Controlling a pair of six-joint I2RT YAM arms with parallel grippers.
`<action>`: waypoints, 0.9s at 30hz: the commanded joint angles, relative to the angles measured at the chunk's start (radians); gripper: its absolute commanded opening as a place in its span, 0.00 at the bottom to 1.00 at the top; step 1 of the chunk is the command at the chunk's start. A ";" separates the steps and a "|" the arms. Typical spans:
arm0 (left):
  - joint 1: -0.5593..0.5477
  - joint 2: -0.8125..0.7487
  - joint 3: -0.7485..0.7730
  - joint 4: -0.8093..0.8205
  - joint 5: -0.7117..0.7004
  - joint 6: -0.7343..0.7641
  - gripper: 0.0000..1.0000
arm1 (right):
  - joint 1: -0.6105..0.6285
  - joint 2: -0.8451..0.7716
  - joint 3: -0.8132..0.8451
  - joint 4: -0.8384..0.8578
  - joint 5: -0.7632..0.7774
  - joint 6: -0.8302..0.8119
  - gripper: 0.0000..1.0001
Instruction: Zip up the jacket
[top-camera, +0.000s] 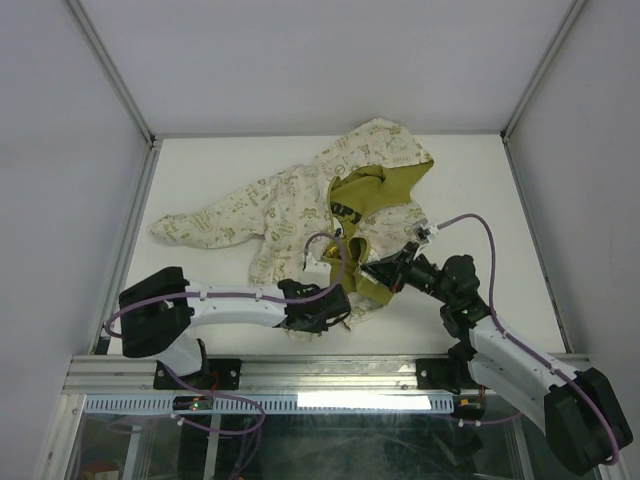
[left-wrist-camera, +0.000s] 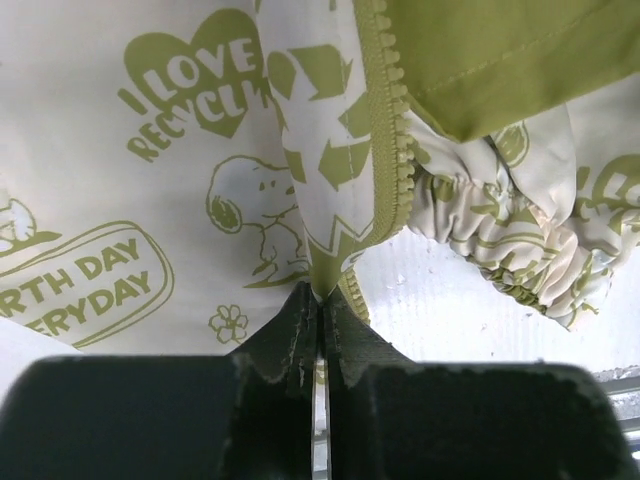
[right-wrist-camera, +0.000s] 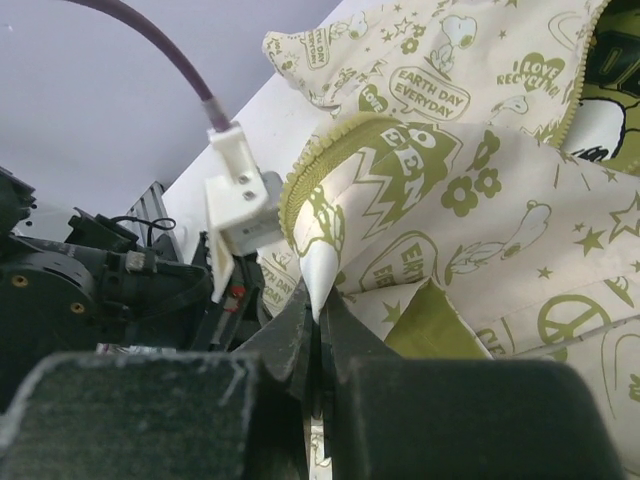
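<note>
On the white table (top-camera: 200, 170), between the two arms, I see the jacket (top-camera: 290, 205) lying spread out, its front open so the olive lining shows. Its hood (top-camera: 375, 150) points toward the far edge, and one long sleeve (top-camera: 195, 228) is stretched out to the left.

Left arm (top-camera: 230, 305) reaches along the near edge to the jacket's lower part. Right arm (top-camera: 500, 345) comes in from the right to the same near part of the open front.

Left gripper (left-wrist-camera: 318, 298): jaws pressed together on a fold of cream printed fabric, just beside the green zipper teeth (left-wrist-camera: 392, 130). I cannot tell whether the teeth themselves are in the grip.

Right gripper (right-wrist-camera: 318, 305): jaws likewise pinched shut on a point of cream fabric at the jacket's edge, with a green-trimmed border curving above it.

Front is unzipped. A gathered elastic cuff (left-wrist-camera: 505, 245) lies on the table just beside the zipper teeth in the left wrist view.
</note>
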 joint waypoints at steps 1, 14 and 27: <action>0.004 -0.136 -0.057 0.137 -0.111 0.053 0.00 | -0.006 0.006 0.055 -0.006 0.012 -0.011 0.00; 0.203 -0.526 -0.339 0.742 0.038 0.408 0.00 | -0.007 0.019 0.115 -0.082 0.012 -0.011 0.00; 0.265 -0.587 -0.465 1.205 0.286 0.841 0.00 | -0.004 0.080 0.214 -0.126 0.012 -0.011 0.00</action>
